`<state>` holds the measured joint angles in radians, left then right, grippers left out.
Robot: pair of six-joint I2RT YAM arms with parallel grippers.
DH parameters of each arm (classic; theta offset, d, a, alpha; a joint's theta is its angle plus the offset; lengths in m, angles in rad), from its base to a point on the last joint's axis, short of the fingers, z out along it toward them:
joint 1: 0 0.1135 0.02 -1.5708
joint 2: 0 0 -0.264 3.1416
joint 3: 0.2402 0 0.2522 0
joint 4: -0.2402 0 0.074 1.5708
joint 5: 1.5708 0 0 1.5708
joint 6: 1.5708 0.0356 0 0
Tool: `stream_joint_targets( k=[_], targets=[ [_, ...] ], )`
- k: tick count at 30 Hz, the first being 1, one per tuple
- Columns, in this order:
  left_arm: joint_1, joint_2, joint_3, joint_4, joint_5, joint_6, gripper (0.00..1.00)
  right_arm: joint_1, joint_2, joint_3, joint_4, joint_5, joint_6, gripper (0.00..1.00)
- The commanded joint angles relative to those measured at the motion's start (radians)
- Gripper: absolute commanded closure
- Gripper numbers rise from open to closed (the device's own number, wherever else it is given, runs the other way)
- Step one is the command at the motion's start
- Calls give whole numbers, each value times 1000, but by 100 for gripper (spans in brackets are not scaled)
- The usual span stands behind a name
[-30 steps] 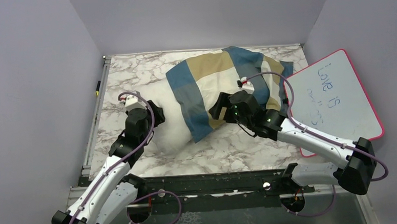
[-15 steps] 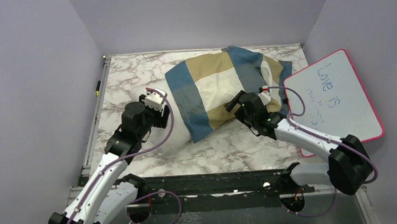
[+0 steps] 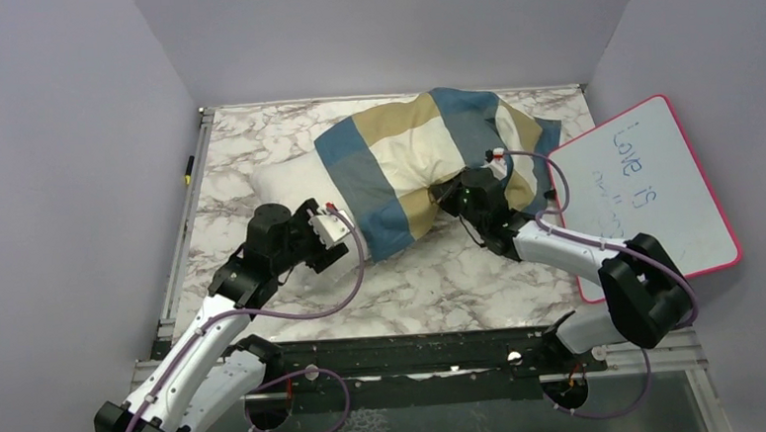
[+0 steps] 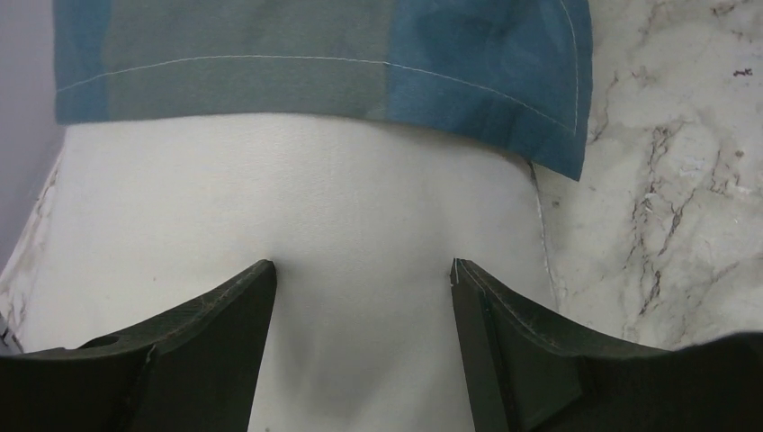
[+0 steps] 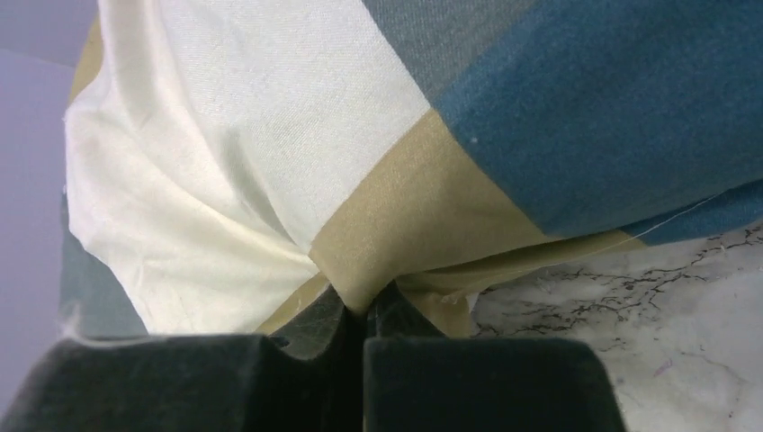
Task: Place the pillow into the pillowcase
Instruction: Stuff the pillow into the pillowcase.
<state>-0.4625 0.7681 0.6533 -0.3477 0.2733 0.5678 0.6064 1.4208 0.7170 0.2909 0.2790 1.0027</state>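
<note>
The off-white pillow (image 3: 286, 177) lies on the marble table, its right part inside the blue, tan and cream pillowcase (image 3: 425, 144). The bare end sticks out to the left. My left gripper (image 4: 360, 266) is open, and both fingertips are over the pillow (image 4: 297, 198) just short of the pillowcase's blue hem (image 4: 315, 81). In the top view the left gripper (image 3: 336, 243) sits at the pillowcase's near left corner. My right gripper (image 5: 364, 304) is shut on a tan fold of the pillowcase (image 5: 405, 225) at its near edge. The top view shows the right gripper (image 3: 445, 195) there too.
A pink-rimmed whiteboard (image 3: 645, 182) with blue writing leans at the right, close to the right arm. A dark marker (image 3: 188, 169) lies on the table's left rail. Grey walls enclose three sides. Bare marble (image 3: 442, 282) runs in front of the pillow.
My right gripper has gone from open to shut on the pillowcase's near edge. My left gripper swung right and nearer, over the pillow by the hem. The pillowcase has shifted over the pillow.
</note>
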Motion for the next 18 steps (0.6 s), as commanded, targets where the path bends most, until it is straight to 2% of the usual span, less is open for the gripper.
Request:
stream_joint_targets(
  k=[1, 6, 9, 10, 11, 12, 13, 18],
  targets=[
    [-49, 33, -36, -12, 1, 100, 26, -9, -44, 24, 105, -17, -68, 100],
    [-141, 71, -49, 0, -160, 139, 28, -8, -170, 80, -2, 5, -164, 100],
    [-181, 80, -56, 51, -167, 145, 40, -8, -229, 147, -103, -11, -230, 100],
    [-184, 84, -46, 61, -146, 135, 52, -8, -245, 166, -128, -25, -256, 100],
    [-186, 85, -31, 63, -125, 125, 78, -7, -265, 185, -155, -34, -279, 100],
    [-188, 81, -16, 68, -109, 99, 98, -8, -284, 208, -192, -41, -303, 100],
    [-190, 74, 2, 83, -105, 59, 100, -7, -298, 231, -231, -44, -323, 100],
    [-191, -15, 130, 181, -82, -266, 100, -8, -334, 449, -520, -83, -422, 100]
  ],
)
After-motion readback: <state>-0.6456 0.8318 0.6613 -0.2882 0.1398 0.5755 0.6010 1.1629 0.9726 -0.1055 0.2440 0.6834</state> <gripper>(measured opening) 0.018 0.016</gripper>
